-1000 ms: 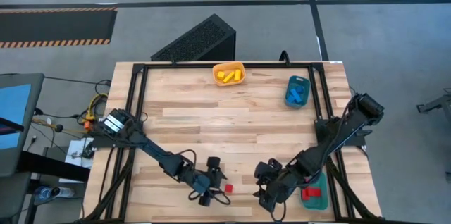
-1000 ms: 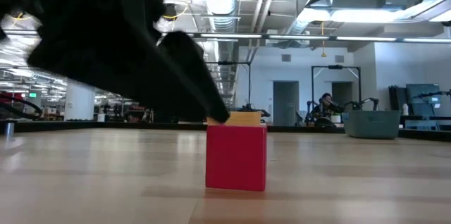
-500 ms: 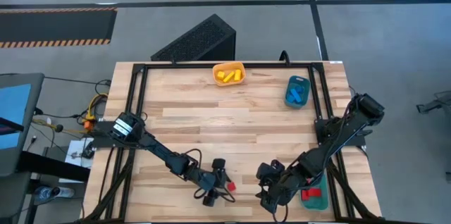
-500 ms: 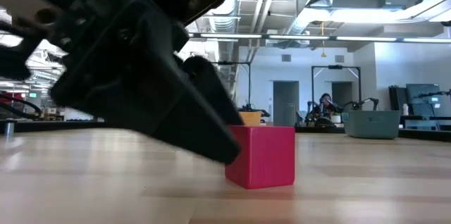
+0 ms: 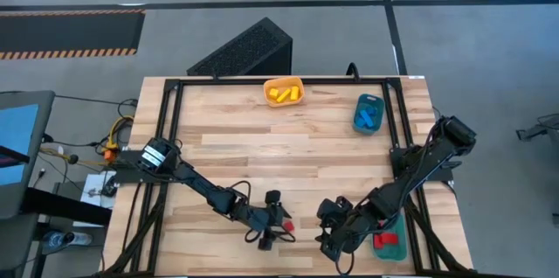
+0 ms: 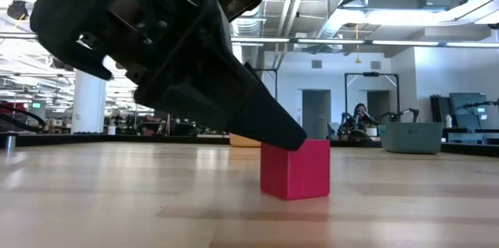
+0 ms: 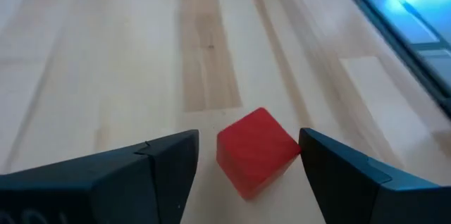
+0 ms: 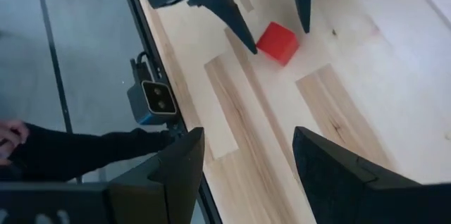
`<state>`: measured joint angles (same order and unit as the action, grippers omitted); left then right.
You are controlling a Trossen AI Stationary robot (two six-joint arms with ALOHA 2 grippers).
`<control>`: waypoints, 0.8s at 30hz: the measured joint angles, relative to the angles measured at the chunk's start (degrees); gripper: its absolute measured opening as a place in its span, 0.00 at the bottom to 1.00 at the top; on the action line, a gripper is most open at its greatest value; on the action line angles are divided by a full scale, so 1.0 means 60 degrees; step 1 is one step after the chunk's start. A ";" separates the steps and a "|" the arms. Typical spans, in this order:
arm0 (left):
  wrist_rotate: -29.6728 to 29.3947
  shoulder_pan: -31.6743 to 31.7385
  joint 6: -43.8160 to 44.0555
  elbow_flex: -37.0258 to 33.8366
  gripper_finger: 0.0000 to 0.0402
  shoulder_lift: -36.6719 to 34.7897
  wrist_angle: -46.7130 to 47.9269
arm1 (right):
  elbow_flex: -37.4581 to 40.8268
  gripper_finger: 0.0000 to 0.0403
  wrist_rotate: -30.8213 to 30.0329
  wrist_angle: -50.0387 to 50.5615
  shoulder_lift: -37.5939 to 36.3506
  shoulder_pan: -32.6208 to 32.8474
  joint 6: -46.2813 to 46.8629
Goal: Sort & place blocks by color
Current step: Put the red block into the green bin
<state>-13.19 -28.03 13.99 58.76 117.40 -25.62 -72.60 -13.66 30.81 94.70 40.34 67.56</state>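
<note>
Small red cube block on the pale wooden table at lower centre of the high view, between the parted fingers of the left claw, unclamped; right claw parted, empty, lower right.

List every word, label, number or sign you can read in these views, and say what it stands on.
None can be read.
Red cube: plain faces, no marking.
Orange tray, blue tray, wooden table: no lettering visible.
Green sign in the room behind: too small to read.
</note>
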 joint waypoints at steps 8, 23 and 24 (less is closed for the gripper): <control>-0.0407 0.0032 0.0113 0.0000 0.40 0.0000 0.0033 | 0.0000 0.59 -0.0265 0.0102 0.0000 0.0014 0.0239; -0.0669 0.0379 0.1121 -0.0004 0.03 -0.0011 0.0067 | 0.0000 0.59 -0.0764 0.1564 0.0000 0.0004 0.1948; -0.0666 0.0379 0.1128 -0.0004 0.01 -0.0011 0.0097 | 0.0000 0.59 -0.0760 0.1697 0.0000 0.0018 0.2057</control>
<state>-17.18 -25.76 20.76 58.74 117.34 -25.03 -72.60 -18.22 40.99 94.70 40.45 79.90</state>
